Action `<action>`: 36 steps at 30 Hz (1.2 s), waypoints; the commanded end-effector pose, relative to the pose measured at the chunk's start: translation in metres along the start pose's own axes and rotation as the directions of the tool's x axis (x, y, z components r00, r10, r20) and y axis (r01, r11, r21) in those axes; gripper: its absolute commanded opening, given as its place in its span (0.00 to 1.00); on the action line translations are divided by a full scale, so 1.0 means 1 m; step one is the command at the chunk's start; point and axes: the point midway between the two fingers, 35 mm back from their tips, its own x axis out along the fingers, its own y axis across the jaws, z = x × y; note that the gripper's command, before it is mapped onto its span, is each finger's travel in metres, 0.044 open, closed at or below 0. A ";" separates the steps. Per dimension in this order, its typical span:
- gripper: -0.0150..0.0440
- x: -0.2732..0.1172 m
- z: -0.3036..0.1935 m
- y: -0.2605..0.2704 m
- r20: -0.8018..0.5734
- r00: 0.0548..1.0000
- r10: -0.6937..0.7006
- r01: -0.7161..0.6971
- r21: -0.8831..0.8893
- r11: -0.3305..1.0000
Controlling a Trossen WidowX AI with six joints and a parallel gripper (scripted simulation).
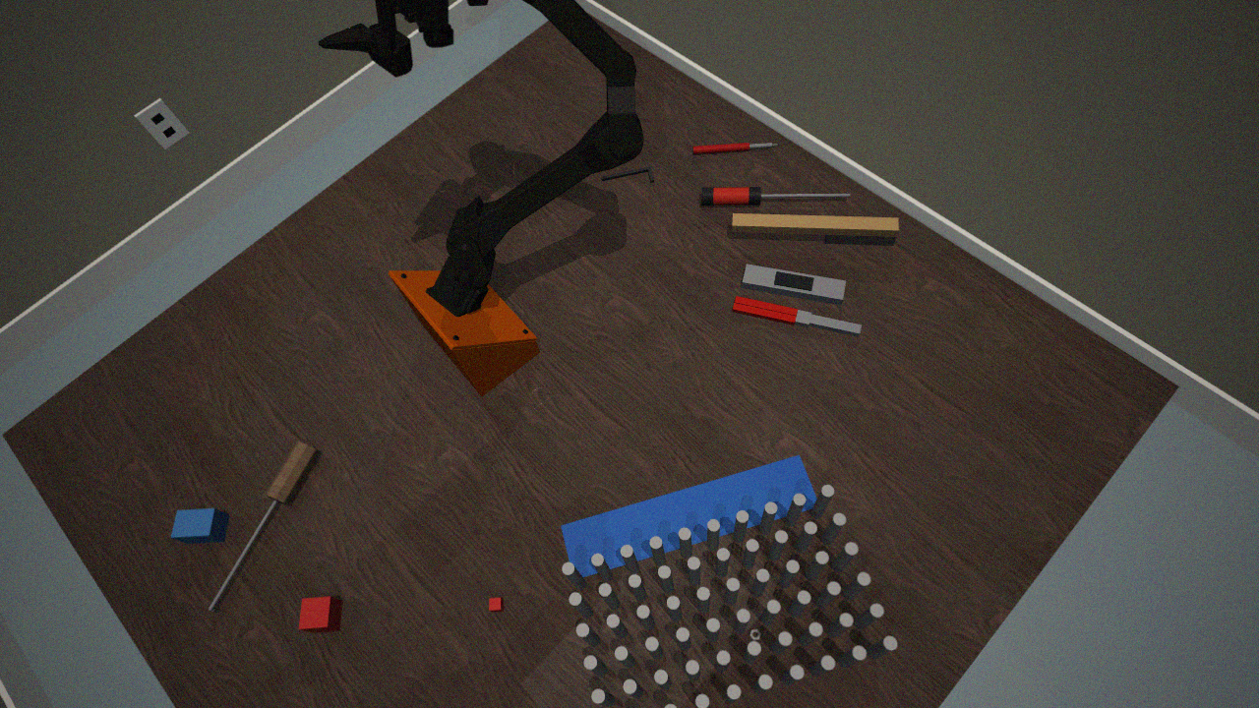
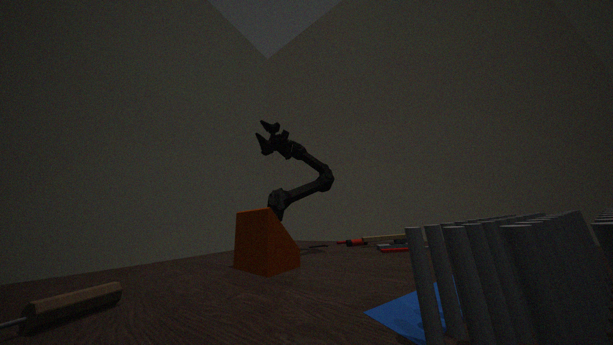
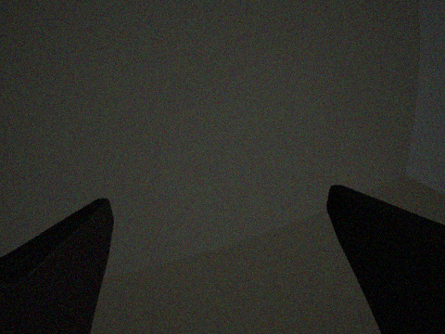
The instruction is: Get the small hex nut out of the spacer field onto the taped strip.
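Note:
The small hex nut lies deep among the standing metal spacers, near the far rows from the tape. The blue taped strip lies along the field's side facing the arm. My gripper is open and empty, raised high above the table and far from the field. A wooden-handled tool with a long shaft lies on the left. A dark hex key lies behind the arm, near a red-and-black screwdriver and a thin red screwdriver.
The orange arm base stands to the upper left of the field. A wooden bar, a grey block with a dark panel and a red-handled tool lie upper right. A blue block, red block and tiny red cube lie lower left.

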 end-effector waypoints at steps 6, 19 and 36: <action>1.00 0.043 0.037 0.001 0.136 0.990 0.023 -0.032 0.061 0.998; 1.00 0.130 0.198 0.038 0.487 0.865 0.122 -0.255 0.216 0.942; 1.00 0.100 0.403 0.166 0.765 0.559 0.320 -0.669 0.188 0.719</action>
